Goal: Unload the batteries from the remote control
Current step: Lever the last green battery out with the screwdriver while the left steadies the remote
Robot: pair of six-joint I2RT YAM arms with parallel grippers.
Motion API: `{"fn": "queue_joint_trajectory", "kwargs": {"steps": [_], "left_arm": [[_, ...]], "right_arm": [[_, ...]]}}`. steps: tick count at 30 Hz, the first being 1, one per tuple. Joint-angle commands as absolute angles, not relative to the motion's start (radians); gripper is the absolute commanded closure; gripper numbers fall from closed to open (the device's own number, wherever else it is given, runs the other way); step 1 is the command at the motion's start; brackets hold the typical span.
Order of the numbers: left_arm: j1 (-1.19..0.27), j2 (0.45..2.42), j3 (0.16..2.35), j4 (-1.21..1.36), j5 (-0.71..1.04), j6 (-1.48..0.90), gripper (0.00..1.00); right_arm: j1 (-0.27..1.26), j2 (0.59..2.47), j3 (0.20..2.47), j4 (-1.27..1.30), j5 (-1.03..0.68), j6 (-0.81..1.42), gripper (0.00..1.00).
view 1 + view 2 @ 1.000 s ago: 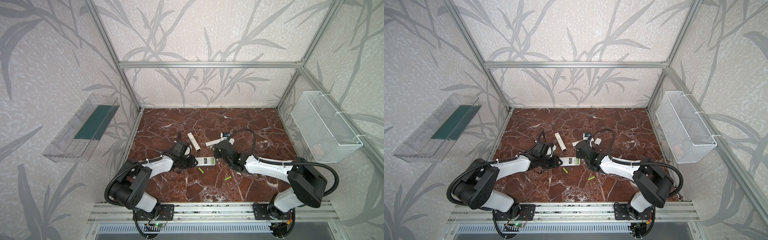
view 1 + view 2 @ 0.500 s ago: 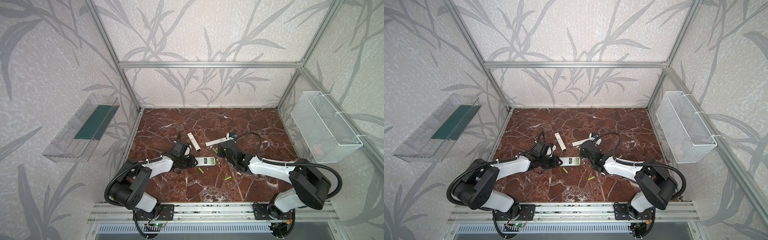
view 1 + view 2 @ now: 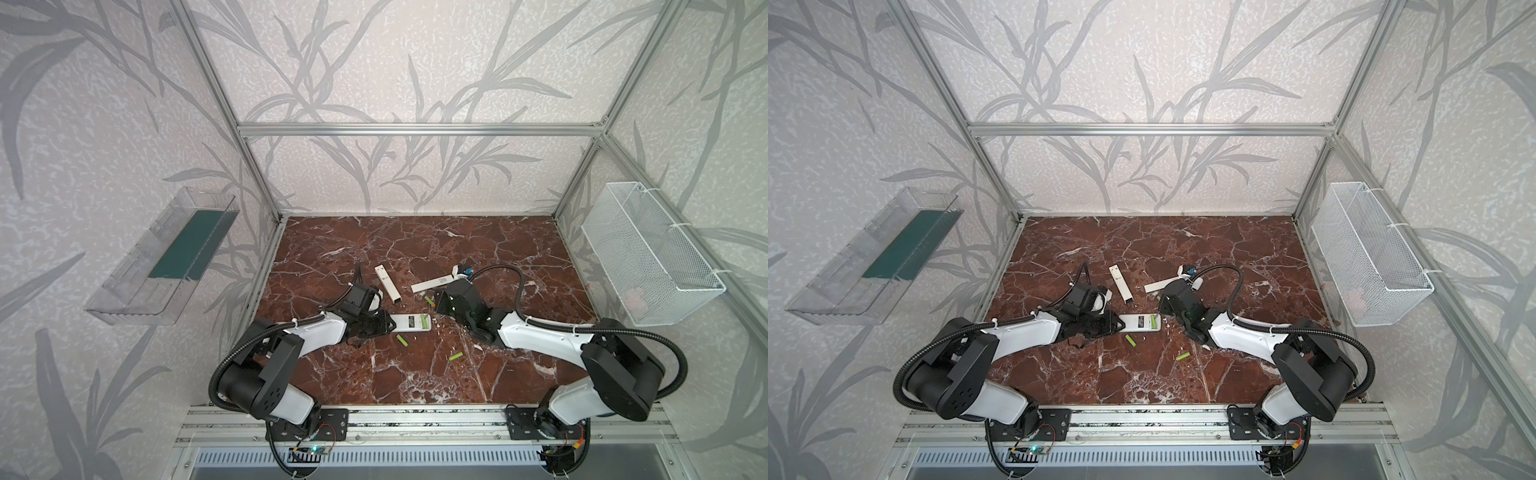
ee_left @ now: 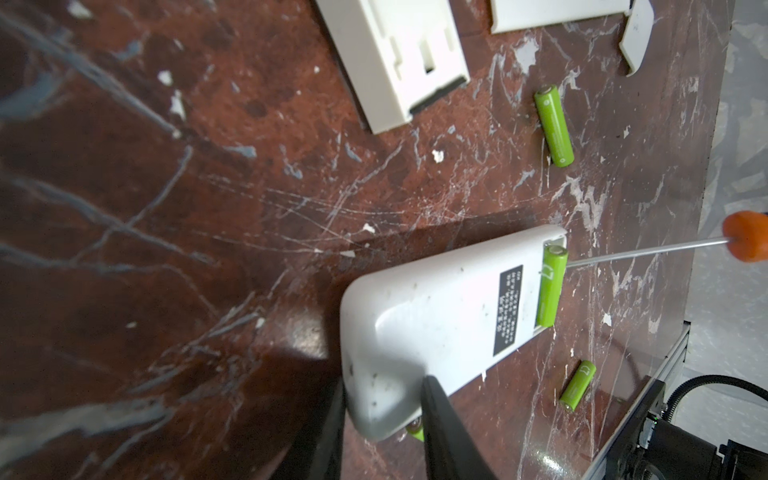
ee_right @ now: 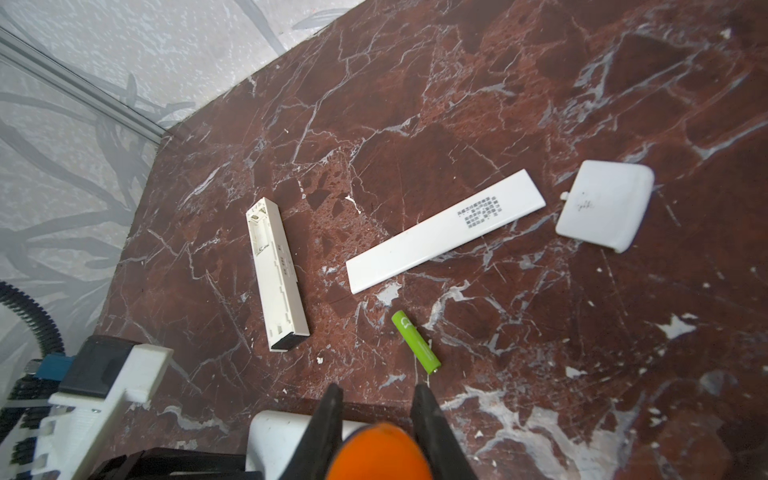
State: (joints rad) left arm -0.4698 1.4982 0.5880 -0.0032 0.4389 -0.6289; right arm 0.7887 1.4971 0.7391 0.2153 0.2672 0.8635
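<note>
My left claw (image 4: 384,384) is clamped on the near end of the white remote (image 4: 436,324), which lies back-up on the counter (image 4: 208,208). At the end of the remote farthest from that claw, the open compartment holds one lime-green battery (image 4: 552,286).

My right claw (image 5: 377,388) is closed round the orange handle of a screwdriver (image 4: 746,241). Its thin metal shaft runs out ahead of the claw to the side of that seated battery.

Three more batteries lie loose on the counter. A battery (image 5: 415,343) rests just ahead of my right claw's tips. Another battery (image 4: 577,388) lies off to the side of the remote's far end, well out from my left claw. A third battery (image 4: 415,430) sits right beside my left claw, partly hidden by the remote's edge.

Farther out beyond the right claw lie a slim white remote (image 5: 276,274), a long white cover (image 5: 444,230) and a small white cover (image 5: 604,205).
</note>
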Motion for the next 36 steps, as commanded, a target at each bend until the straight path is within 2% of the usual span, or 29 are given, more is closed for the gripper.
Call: {"fn": "queue_joint_trajectory", "kwargs": {"steps": [1, 36], "left_arm": [[-0.471, 1.528, 0.562, -0.044, 0.42, -0.637, 0.66], [-0.47, 1.565, 0.582, -0.054, 0.416, -0.631, 0.67]], "right_arm": [[0.788, 1.463, 0.744, 0.238, 0.248, 0.879, 1.0], [0.788, 1.375, 0.736, 0.085, 0.156, 0.864, 1.0]]}}
